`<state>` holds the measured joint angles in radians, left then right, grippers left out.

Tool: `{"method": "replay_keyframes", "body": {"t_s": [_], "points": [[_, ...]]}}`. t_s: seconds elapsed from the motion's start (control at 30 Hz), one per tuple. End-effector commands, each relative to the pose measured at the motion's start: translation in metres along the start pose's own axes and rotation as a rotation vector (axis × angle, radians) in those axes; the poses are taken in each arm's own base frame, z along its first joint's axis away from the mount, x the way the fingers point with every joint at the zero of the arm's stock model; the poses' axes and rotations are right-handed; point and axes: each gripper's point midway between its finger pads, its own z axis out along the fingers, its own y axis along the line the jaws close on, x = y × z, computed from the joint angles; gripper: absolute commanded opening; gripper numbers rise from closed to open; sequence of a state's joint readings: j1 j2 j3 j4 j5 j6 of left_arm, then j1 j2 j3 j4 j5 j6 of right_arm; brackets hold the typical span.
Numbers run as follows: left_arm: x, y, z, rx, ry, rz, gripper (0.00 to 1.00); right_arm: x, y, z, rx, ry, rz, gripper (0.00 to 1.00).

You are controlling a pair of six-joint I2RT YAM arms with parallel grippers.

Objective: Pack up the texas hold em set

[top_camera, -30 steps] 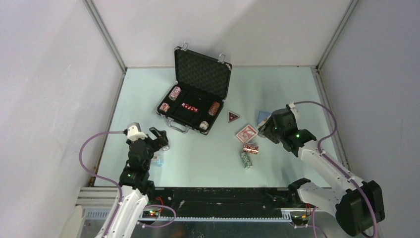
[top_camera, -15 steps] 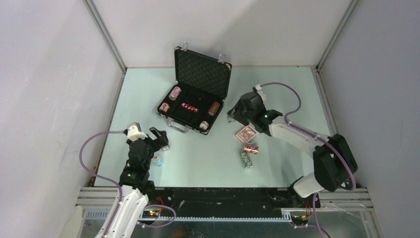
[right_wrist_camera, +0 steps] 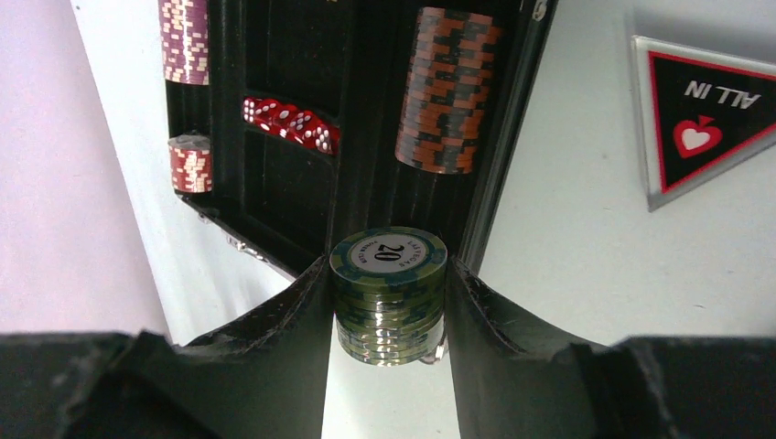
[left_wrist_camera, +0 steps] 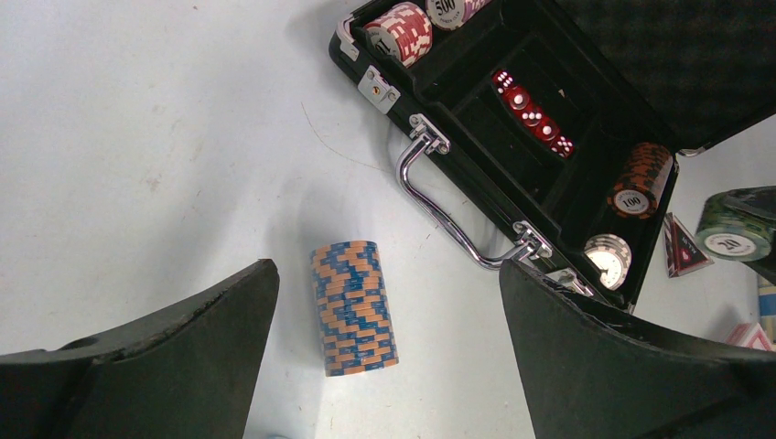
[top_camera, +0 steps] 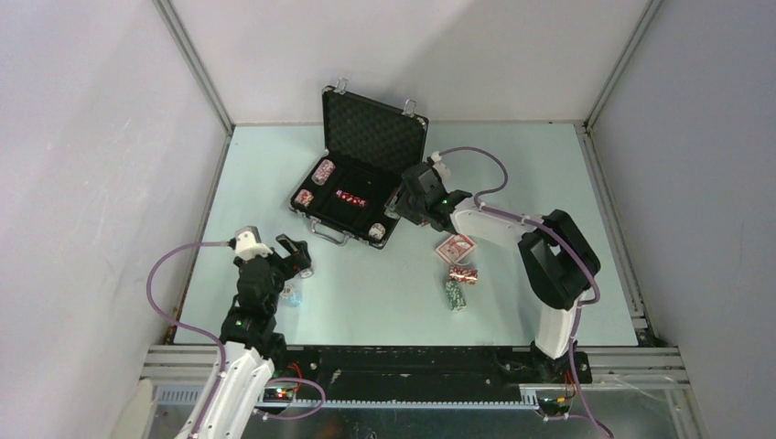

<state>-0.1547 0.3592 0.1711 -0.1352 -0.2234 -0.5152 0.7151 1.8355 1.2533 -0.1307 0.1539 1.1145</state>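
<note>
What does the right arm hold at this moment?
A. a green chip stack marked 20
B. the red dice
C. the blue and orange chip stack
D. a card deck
A: the jaws of the right gripper press on both sides of the green chip stack, whose top chip reads 20.

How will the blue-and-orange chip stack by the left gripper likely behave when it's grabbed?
The blue-and-orange chip stack seems to lie on its side on the table, so a nudge would probably roll it. Its chips seem wrapped together in clear film, so a side squeeze should hold it as one piece.
</note>
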Motion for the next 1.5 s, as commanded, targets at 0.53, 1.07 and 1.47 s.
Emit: {"method": "replay_keyframes", "body": {"t_s": [0.53, 1.07, 1.47], "points": [[-0.012, -0.011, 0.001, 0.043, -0.037, 0.007, 0.98, -0.005, 0.025, 0.046, 0.024, -0.077, 0.042, 0.29], [-0.012, -0.011, 0.001, 0.046, -0.037, 0.009, 0.98, 0.023, 0.009, 0.049, 0.135, -0.039, 0.021, 0.32], [-0.012, -0.011, 0.001, 0.047, -0.034, 0.009, 0.98, 0.040, 0.017, 0.039, 0.110, 0.022, 0.063, 0.50]]}}
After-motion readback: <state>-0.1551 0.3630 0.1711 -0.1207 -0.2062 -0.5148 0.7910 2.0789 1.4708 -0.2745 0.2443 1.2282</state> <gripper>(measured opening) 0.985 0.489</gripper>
